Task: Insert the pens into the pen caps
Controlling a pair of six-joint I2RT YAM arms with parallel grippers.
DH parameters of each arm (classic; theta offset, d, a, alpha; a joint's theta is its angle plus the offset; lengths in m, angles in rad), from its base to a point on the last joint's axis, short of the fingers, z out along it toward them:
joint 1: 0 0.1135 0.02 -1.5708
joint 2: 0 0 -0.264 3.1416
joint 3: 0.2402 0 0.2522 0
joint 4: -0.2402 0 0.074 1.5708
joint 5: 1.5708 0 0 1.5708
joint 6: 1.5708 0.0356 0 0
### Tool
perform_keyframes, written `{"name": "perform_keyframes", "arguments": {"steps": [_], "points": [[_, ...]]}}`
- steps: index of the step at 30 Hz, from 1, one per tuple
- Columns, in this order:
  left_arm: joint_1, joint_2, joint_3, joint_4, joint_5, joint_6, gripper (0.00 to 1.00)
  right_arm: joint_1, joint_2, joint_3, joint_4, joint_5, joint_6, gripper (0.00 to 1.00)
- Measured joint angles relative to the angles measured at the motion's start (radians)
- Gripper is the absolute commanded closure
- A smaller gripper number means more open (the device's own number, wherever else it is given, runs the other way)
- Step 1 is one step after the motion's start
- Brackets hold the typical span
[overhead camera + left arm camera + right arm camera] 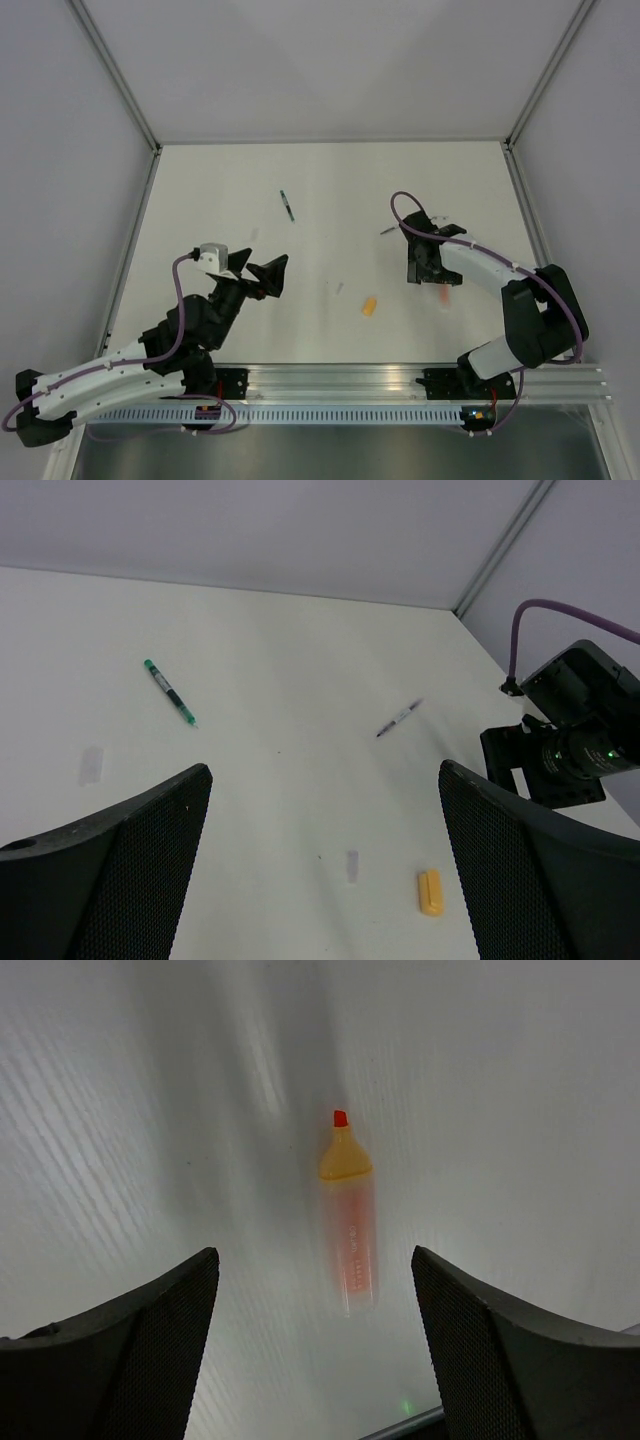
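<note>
Task status: nothing capped yet. All three pens lie loose on the white table (pixel 220 190), each well apart from any cap.

Green pen (pixel 170 692): upper left of the left wrist view, bare tip showing, untouched.

Grey pen (pixel 399 719): very thin, right of centre in the same view, just beside the right arm's wrist camera (pixel 575 742) but not touching it.

Orange pen (pixel 348 1222): centre of the right wrist view, flat on the table, red tip pointing to the top of the frame, uncapped. Its image is somewhat blurred.

Orange-yellow cap (pixel 430 892): bottom centre-right of the left wrist view, lying alone. In the top view it sits in the lower middle, between the two arms.

Two pale translucent bits (pixel 352 865) and (pixel 91 765) are probably the other caps; too faint to be sure.

Right gripper (pixel 315 1255): spread wide, holding nothing, hanging over the orange pen, which lies between the fingers in the frame. No contact is visible.

Left gripper (pixel 322 780): also spread wide and empty, well above the table and aimed across the scatter.

Judgement: the work is at its very start. The orange pen looks like the first pick. Three insertions remain.
</note>
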Motion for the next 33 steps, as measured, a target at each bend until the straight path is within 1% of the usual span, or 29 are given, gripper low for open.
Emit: {"name": "perform_keyframes", "arguments": {"steps": [3, 4, 7, 12, 15, 17, 18, 24, 25, 27, 28, 29, 30, 32, 33], "points": [[0.0, -0.025, -0.003, -0.004, 0.0, 0.0, 0.0, -0.046, 0.002, -0.018, 0.005, -0.036, 0.0, 0.17], [0.0, -0.03, -0.003, -0.004, 0.0, 0.0, 0.0, -0.064, 0.002, -0.026, 0.013, -0.058, 0.0, 0.19], [0.0, -0.038, -0.003, -0.005, 0.0, 0.0, 0.0, -0.112, 0.002, -0.059, 0.043, -0.125, -0.003, 0.21], [0.0, -0.04, -0.003, -0.005, 0.0, 0.0, 0.0, -0.16, 0.004, -0.08, 0.075, -0.189, -0.013, 0.23], [0.0, -0.04, -0.003, -0.005, 0.0, 0.0, 0.0, -0.175, 0.006, -0.08, 0.081, -0.212, -0.02, 0.29], [0.0, -0.04, -0.003, -0.005, 0.0, 0.0, 0.0, -0.181, 0.006, -0.083, 0.092, -0.229, -0.025, 0.36], [0.0, -0.04, -0.003, -0.005, 0.0, 0.0, 0.0, -0.183, 0.006, -0.084, 0.1, -0.237, -0.028, 0.41], [0.0, -0.037, -0.016, -0.004, 0.001, 0.0, 0.0, -0.185, 0.006, -0.093, 0.134, -0.278, -0.039, 0.58], [0.0, -0.036, -0.017, -0.003, 0.001, 0.0, 0.0, -0.185, 0.005, -0.095, 0.139, -0.286, -0.039, 0.64], [0.0, -0.036, -0.021, 0.003, 0.001, 0.0, 0.0, -0.185, 0.002, -0.099, 0.15, -0.3, -0.044, 0.7], [0.0, -0.035, -0.024, 0.006, 0.001, 0.0, 0.0, -0.187, -0.003, -0.103, 0.154, -0.306, -0.047, 0.79], [0.0, -0.034, -0.028, 0.01, 0.003, 0.0, 0.0, -0.188, -0.01, -0.11, 0.161, -0.313, -0.049, 0.82], [0.0, -0.032, -0.031, 0.011, 0.004, 0.0, 0.0, -0.189, -0.016, -0.117, 0.171, -0.323, -0.052, 0.88], [0.0, -0.024, -0.036, 0.018, 0.017, 0.002, 0.0, -0.19, -0.026, -0.127, 0.188, -0.347, -0.056, 0.98], [0.0, -0.017, -0.036, 0.023, 0.033, 0.003, 0.0, -0.19, -0.032, -0.134, 0.202, -0.365, -0.058, 1.0]]}}
